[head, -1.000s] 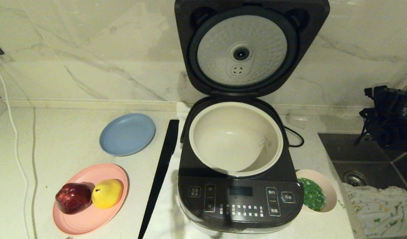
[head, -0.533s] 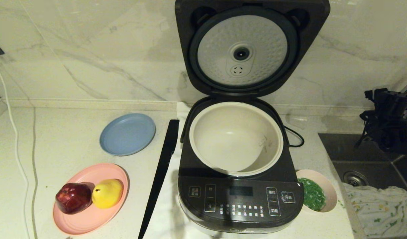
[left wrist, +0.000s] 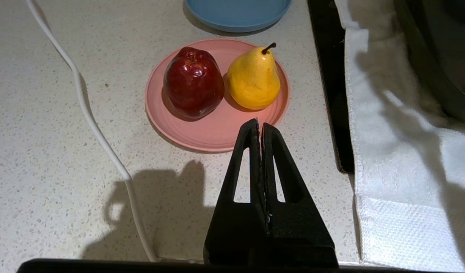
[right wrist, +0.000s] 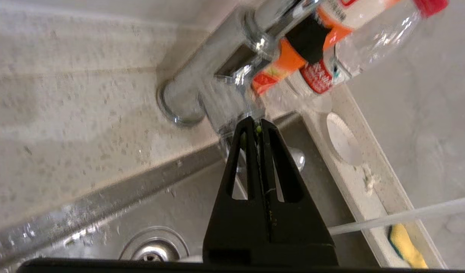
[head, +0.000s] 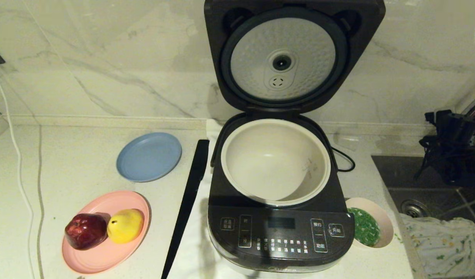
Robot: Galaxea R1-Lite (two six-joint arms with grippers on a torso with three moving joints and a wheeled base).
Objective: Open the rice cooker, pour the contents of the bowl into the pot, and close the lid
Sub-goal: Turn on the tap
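Pale speckled stone counter (head: pixel 78 162) under a marble-veined wall (head: pixel 105 58); steel sink (head: pixel 427 182) sunk in at the robot's right, drain showing, a spotted cloth (head: pixel 446 240) draped over its near edge. White cable (head: pixel 18 166) trailing along the far left.

Rice cooker (head: pixel 280 232) at the centre of the counter on a white towel (left wrist: pixel 399 151), lid (head: pixel 293 54) swung fully up — dimpled silver underside facing forward. Cream pot (head: pixel 275 161) seated in the body, inside bare. Bowl (head: pixel 382 221) just beside the cooker's front right corner, partly hidden behind it, green contents (head: pixel 363 226) inside; water hard to make out.

To the left: black strip (head: pixel 189 201) lying along the towel's edge, blue plate (head: pixel 148 156), pink plate (head: pixel 105 252) carrying a red apple (head: pixel 85 231) and a yellow pear (head: pixel 124 225), touching.

Right gripper (right wrist: pixel 257 127) held over the sink by the faucet (right wrist: pixel 217 76) — fingers pressed together, a tiny green fleck at the tips, nothing else gripped. Only a dark mass at the right edge in the head view. Bottle (right wrist: pixel 331 49) with a red-orange label behind the faucet, cut off.

Left gripper (left wrist: pixel 259 125) out of the head view, above the counter near the pink plate, fingers closed and empty.
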